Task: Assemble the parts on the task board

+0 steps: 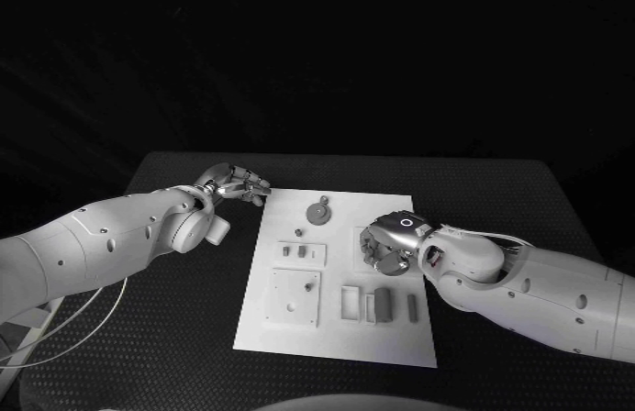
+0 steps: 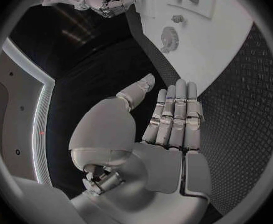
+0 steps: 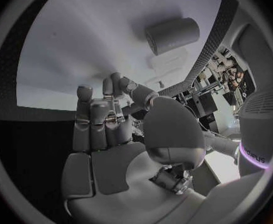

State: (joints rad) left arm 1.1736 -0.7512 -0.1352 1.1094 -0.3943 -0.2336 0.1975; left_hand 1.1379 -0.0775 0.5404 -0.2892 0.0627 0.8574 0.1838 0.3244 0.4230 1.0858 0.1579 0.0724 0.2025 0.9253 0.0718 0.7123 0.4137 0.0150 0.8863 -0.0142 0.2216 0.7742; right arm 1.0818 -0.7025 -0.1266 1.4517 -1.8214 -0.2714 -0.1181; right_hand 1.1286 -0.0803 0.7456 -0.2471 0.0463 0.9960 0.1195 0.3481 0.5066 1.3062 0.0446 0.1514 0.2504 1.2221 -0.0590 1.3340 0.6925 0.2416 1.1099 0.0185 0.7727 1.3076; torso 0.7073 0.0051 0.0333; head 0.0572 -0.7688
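Note:
The white task board [image 1: 338, 338] lies in the middle of the black table. On it are a round toothed part [image 1: 319, 212], small parts [image 1: 302, 250], a square plate with a peg [image 1: 294, 296] and upright rectangular parts [image 1: 383, 305]. My left hand [image 1: 236, 186] hovers off the board's far left corner; the left wrist view shows that hand [image 2: 173, 119] flat, fingers straight, holding nothing. My right hand [image 1: 391, 243] is bent down over the board's right middle. In the right wrist view its thumb [image 3: 142, 94] is drawn in against the fingers; whether they pinch anything is hidden. A cylindrical part [image 3: 171, 35] lies on its near side.
Bare black table [image 1: 172, 338] lies left of the board and more [image 1: 529, 209] to its right. The board's near strip [image 1: 331, 342] carries no parts. The left wrist view shows the toothed part [image 2: 169, 36] and my right hand [image 2: 105, 0] across the board.

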